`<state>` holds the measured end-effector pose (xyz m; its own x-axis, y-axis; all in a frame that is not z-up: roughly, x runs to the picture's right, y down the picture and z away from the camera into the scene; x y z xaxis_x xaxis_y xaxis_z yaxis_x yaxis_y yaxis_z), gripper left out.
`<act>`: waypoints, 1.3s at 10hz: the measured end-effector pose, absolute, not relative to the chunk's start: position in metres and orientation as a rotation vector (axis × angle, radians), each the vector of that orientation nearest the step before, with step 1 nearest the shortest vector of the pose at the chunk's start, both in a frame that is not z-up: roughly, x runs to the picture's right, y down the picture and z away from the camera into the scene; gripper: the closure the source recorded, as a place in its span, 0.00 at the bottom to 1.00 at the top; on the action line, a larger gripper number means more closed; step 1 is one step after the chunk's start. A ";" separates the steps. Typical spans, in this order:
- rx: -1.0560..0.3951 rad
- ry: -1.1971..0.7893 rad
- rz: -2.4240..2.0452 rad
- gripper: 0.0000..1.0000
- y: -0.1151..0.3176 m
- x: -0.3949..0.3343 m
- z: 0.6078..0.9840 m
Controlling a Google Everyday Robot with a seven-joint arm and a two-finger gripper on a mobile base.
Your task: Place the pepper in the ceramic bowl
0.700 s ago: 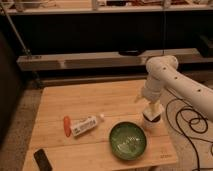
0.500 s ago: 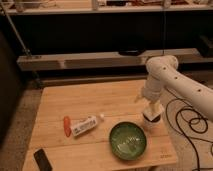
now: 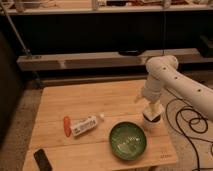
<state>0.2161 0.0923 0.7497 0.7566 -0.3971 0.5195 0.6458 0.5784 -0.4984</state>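
Observation:
The pepper [image 3: 67, 126] is small, slim and orange-red. It lies on the left part of the wooden table [image 3: 90, 100], right beside a white tube. The ceramic bowl [image 3: 128, 141] is round, glossy green and empty, near the table's front right. My gripper [image 3: 152, 113] hangs from the white arm at the table's right side, just above a small white cup [image 3: 152, 122]. It is right of and behind the bowl, and far from the pepper. Nothing shows in it.
A white tube-like bottle [image 3: 86, 125] with a label lies touching or nearly touching the pepper's right side. A dark flat object [image 3: 42, 160] lies at the front left corner. Black cables [image 3: 192, 122] lie on the floor to the right. Shelving stands behind the table.

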 end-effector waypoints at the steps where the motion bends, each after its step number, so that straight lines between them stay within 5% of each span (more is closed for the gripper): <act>1: -0.728 -0.374 -0.627 0.34 0.092 0.216 0.750; 13: -0.725 -0.381 -0.645 0.34 0.086 0.183 0.748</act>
